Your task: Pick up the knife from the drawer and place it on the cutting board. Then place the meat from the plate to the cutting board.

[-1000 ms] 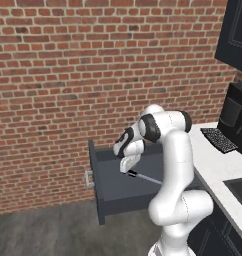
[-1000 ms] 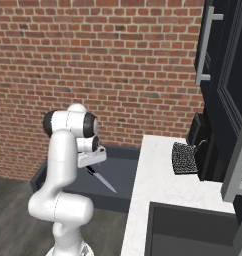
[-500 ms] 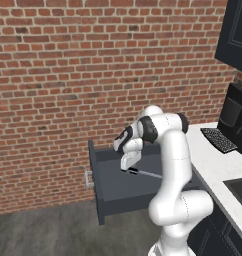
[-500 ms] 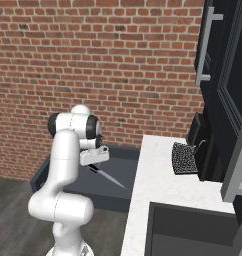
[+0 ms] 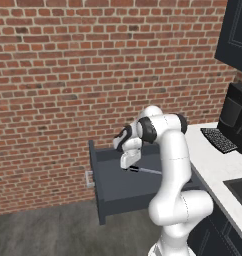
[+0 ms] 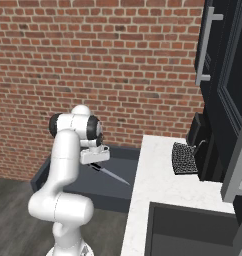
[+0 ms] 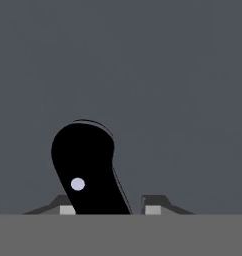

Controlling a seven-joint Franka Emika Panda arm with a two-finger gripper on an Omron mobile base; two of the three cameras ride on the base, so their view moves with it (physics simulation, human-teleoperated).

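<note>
Pincer [image 5: 131,167] clamps knife [image 5: 145,171] by black handle, mid-frame over open drawer [image 5: 120,192]. Advice: lift straight, blade level, clear drawer walls.

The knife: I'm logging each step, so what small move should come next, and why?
Probably a straight lift. The gripper is shut on the knife by its black handle, and the blade hangs over the open drawer; lifting should clear its walls before carrying it away.

I am seeing my knife [image 5: 145,170] showing a black handle and silver-grey blade, lying against the dark navy-grey drawer [image 5: 118,189], with red-brown brick wall [image 5: 68,75] patterning behind the white speckled surface [image 6: 163,190].
</note>
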